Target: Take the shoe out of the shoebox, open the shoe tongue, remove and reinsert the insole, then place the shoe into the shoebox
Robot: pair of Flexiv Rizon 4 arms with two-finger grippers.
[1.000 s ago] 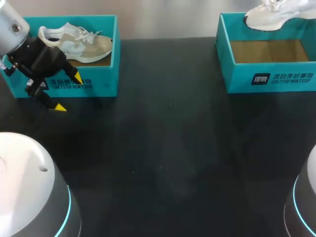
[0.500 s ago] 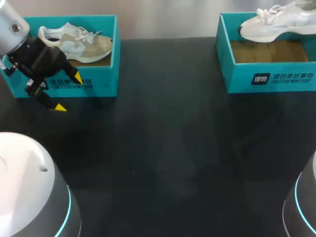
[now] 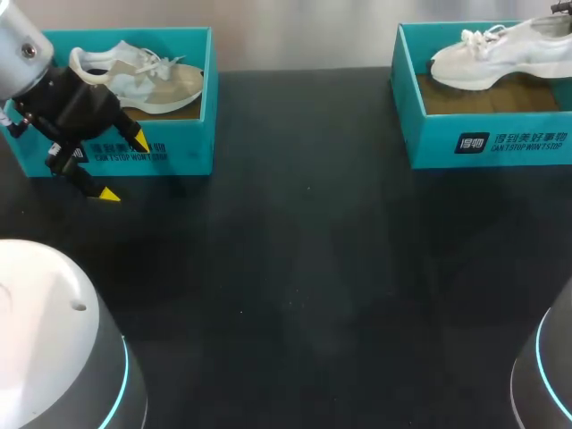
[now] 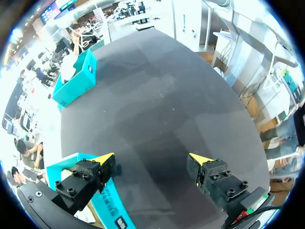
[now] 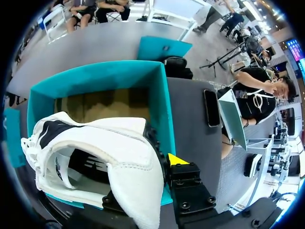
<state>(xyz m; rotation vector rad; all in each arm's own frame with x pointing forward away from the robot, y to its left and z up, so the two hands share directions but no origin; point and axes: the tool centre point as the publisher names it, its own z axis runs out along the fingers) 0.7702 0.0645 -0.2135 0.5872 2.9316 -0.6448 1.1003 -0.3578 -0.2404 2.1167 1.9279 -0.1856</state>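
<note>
Our right pincer (image 5: 147,168) is clamped on the white mesh sneaker (image 3: 496,54) at its heel end, in the mouth of the open teal cardboard shoebox (image 3: 483,143). Our left pincer (image 3: 123,168) hangs spread open above the black bench (image 3: 304,268).

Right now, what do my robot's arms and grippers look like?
The left base and right base are white domes with grey bands and glowing cyan rings. The left arm is silver metal. The left gripper and right gripper are black bolted blocks with bright yellow wedge fingertips.
</note>
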